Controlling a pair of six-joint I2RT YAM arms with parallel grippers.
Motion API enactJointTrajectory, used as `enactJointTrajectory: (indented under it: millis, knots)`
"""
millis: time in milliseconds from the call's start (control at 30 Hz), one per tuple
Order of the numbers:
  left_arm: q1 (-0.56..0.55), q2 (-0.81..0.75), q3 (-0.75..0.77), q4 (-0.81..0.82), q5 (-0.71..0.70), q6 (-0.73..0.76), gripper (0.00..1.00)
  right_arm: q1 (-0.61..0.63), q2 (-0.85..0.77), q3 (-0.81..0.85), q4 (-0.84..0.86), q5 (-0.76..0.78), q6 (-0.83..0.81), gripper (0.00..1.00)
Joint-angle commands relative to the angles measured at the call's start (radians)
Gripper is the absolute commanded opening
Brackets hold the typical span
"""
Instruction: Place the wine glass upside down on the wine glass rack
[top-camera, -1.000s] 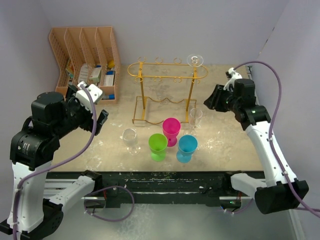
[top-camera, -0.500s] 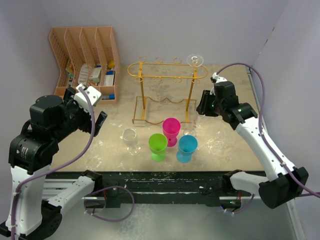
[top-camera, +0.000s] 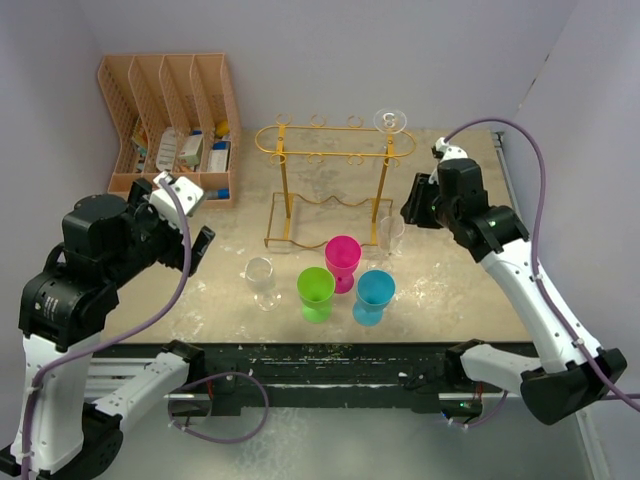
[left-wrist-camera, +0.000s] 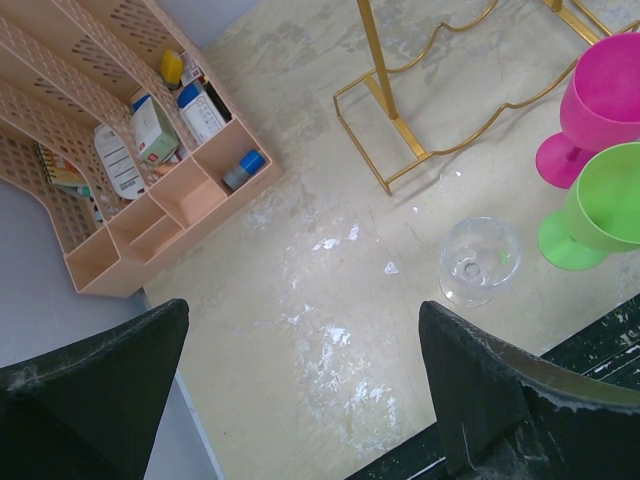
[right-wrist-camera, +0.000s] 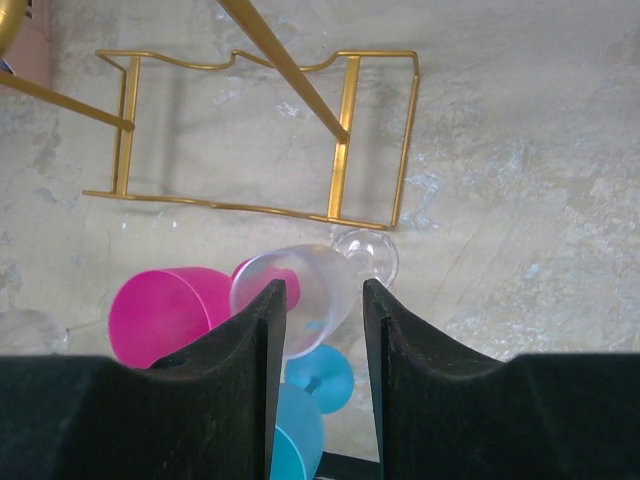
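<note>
The gold wire rack (top-camera: 335, 152) stands at the back middle of the table, with one clear glass (top-camera: 390, 121) hanging upside down at its right end. A clear wine glass (top-camera: 390, 234) stands upright by the rack's right post. My right gripper (top-camera: 413, 207) is open and hovers above and just right of it. In the right wrist view the glass (right-wrist-camera: 300, 290) shows between the spread fingers of the gripper (right-wrist-camera: 315, 330), untouched. A second clear glass (top-camera: 260, 279) stands front left. My left gripper (top-camera: 203, 245) is open and empty, left of that glass (left-wrist-camera: 478, 262).
Pink (top-camera: 343, 258), green (top-camera: 316, 290) and blue (top-camera: 374, 294) plastic goblets stand close together in front of the rack's base (right-wrist-camera: 345, 130). A peach slotted file organiser (top-camera: 170, 110) holding small items sits at the back left. Walls close in the left, back and right sides.
My right gripper swung left toward the glass by the rack post, then eased back slightly to the right. The left arm shifted only a little. No glass moved.
</note>
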Motion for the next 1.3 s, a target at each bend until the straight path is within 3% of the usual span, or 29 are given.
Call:
enactJointTrajectory:
  millis: [0,567,733,833,1100,1267]
  knots:
    - [-0.005,-0.01,-0.002,0.038,-0.013,0.004,1.0,0.014,0.009,-0.002,0.012,-0.005,0.002,0.39]
    - [-0.013,-0.022,-0.019,0.04,-0.022,0.012,1.0,0.04,0.091,-0.066,0.023,0.005,-0.01,0.39]
    - [-0.018,-0.024,-0.031,0.042,-0.027,0.012,1.0,0.039,0.119,-0.086,0.022,0.046,-0.014,0.18]
    - [-0.022,-0.021,-0.032,0.042,-0.029,0.013,1.0,0.04,0.139,-0.077,0.014,0.06,-0.018,0.0]
    - [-0.028,0.017,0.059,0.0,-0.002,0.014,1.0,0.042,0.072,0.129,-0.2,0.127,-0.048,0.0]
    - [-0.042,0.043,0.124,-0.018,0.046,0.002,1.0,0.042,0.027,0.22,-0.352,0.282,-0.05,0.0]
